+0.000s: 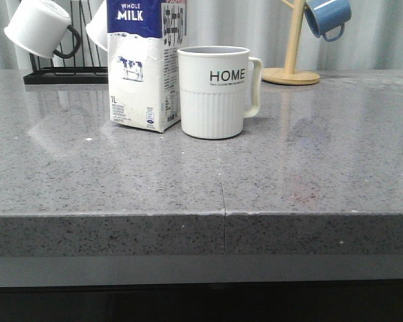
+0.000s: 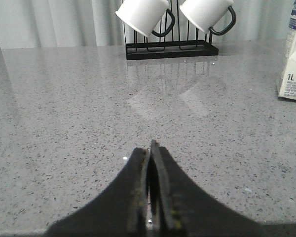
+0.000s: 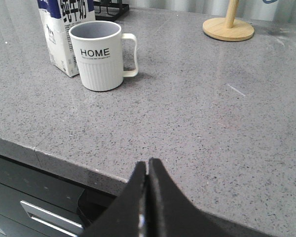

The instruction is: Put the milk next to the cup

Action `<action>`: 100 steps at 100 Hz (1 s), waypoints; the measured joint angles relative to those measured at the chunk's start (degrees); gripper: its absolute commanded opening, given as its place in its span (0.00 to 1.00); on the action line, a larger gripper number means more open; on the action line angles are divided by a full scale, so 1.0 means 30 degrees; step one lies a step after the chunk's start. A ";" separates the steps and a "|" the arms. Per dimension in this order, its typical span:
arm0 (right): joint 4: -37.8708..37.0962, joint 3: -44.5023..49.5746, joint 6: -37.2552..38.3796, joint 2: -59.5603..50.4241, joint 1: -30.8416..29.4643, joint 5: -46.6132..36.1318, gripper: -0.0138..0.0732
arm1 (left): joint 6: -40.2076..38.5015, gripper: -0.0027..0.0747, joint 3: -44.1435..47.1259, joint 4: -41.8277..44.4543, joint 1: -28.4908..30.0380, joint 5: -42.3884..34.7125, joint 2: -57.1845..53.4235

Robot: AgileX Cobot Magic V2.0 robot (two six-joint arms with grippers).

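The milk carton, white with a dark blue top and a cow picture, stands upright on the grey counter. The off-white HOME cup stands right beside it on its right, about touching, handle to the right. Both also show in the right wrist view, the milk and the cup. A corner of the milk shows in the left wrist view. My left gripper is shut and empty, low over the counter. My right gripper is shut and empty near the counter's front edge. Neither gripper shows in the front view.
A black rack with white black-handled mugs stands at the back left. A wooden stand with a blue mug stands at the back right. The counter's front edge has a seam; drawers lie below.
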 measured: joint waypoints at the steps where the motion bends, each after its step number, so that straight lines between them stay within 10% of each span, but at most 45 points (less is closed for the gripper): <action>1: 0.0000 0.0000 0.0000 0.0000 0.0000 0.0000 0.14 | 0.0000 0.01 0.0000 0.0000 0.0000 0.0000 0.0000; 71: 0.0000 0.0008 0.0000 0.0000 0.0000 0.0000 0.14 | 0.0000 0.01 0.0000 0.0000 0.0000 0.0000 0.0000; 100: -0.0700 0.2629 0.0000 0.0000 -0.2244 -0.4902 0.14 | 0.0000 0.01 0.0000 0.0000 0.0000 0.0000 0.0000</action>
